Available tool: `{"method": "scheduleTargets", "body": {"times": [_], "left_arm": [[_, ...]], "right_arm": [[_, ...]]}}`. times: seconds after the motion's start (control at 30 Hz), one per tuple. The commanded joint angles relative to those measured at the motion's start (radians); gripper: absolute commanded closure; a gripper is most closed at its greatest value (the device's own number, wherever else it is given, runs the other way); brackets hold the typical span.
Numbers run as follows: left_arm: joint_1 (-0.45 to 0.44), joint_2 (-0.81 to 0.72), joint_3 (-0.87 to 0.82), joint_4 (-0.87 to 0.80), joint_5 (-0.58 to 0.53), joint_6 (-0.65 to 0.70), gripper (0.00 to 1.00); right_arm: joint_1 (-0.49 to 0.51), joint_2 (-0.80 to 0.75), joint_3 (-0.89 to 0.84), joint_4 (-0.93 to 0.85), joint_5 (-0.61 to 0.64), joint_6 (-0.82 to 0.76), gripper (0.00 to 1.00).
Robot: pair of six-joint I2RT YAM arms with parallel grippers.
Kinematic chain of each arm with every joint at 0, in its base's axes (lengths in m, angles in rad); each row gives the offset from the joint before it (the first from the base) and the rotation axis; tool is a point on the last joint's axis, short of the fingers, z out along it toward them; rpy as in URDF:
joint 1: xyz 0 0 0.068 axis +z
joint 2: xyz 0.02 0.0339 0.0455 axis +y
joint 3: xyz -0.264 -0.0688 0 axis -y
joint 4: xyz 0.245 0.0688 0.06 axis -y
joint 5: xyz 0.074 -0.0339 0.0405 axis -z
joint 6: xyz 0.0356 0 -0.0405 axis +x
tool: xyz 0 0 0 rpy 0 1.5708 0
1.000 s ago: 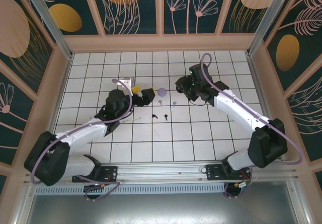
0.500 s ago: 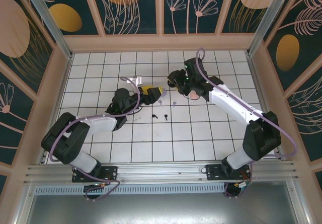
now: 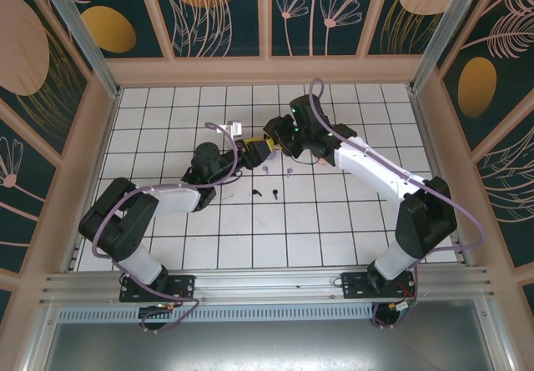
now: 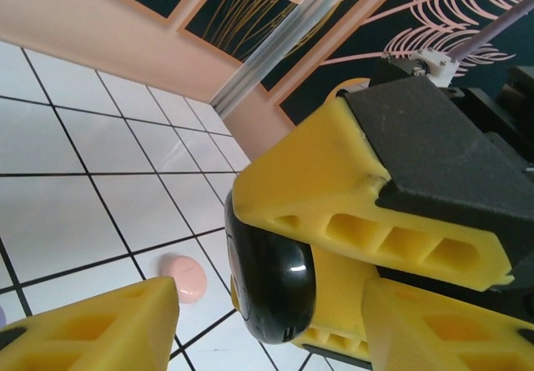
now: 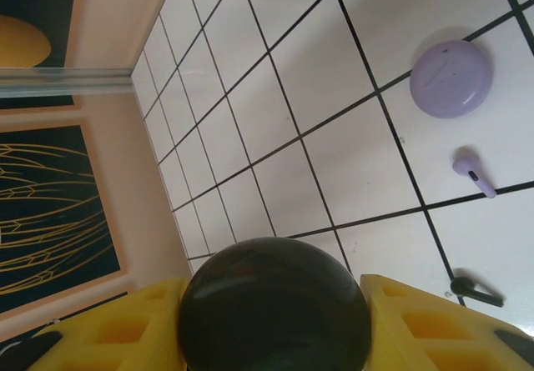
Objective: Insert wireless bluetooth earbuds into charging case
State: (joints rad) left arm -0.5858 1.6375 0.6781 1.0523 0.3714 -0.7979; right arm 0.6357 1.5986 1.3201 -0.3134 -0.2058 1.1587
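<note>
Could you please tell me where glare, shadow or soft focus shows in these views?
Left wrist: a bright glare spot sits on the glossy black case, and the near yellow fingers look soft. Right wrist: the black case up close is slightly blurred, the lilac case sharp with a faint shadow. Top external: even light, no harsh shadows.

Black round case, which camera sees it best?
Right wrist: the black case sits big and face-on in the right claw. The left wrist shows it edge-on and partly covered. From above it is too small to pick out.
</note>
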Motion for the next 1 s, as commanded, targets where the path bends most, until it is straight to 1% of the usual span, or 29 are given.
{"method": "scheduleTargets", "body": {"times": [0.0,0.27,0.47,0.53,0.57,0.63,0.77,0.83,0.9,0.97], "left_arm": [[-0.005,0.022,0.026,0.062,0.018,-0.006,0.44],[-0.006,0.033,0.024,0.092,0.005,-0.016,0.53],[-0.006,0.033,0.02,0.102,0.001,-0.02,0.69],[-0.006,0.032,0.016,0.104,0.001,-0.023,0.7],[-0.006,0.031,0.014,0.106,0.001,-0.023,0.72],[-0.006,0.031,0.011,0.112,0.0,-0.026,0.74],[-0.006,0.036,0.012,0.115,0.001,-0.035,0.83],[-0.006,0.038,0.011,0.118,0.001,-0.035,0.87],[-0.006,0.04,0.012,0.123,0.003,-0.042,0.92],[-0.006,0.042,0.011,0.131,-0.001,-0.05,0.95]], "right_arm": [[0.014,0.016,0.04,0.016,0.013,0.007,0.66],[0.026,0.023,0.046,0.016,0.017,0.009,0.66],[0.03,0.024,0.043,0.018,0.023,0.012,0.66],[0.03,0.024,0.044,0.02,0.023,0.013,0.66],[0.03,0.023,0.043,0.02,0.023,0.013,0.66],[0.029,0.024,0.043,0.023,0.022,0.015,0.66],[0.031,0.023,0.048,0.029,0.02,0.013,0.66],[0.03,0.02,0.052,0.031,0.024,0.012,0.61],[0.029,0.015,0.056,0.031,0.029,0.01,0.49],[0.025,0.005,0.054,0.036,0.044,0.013,0.41]]}}
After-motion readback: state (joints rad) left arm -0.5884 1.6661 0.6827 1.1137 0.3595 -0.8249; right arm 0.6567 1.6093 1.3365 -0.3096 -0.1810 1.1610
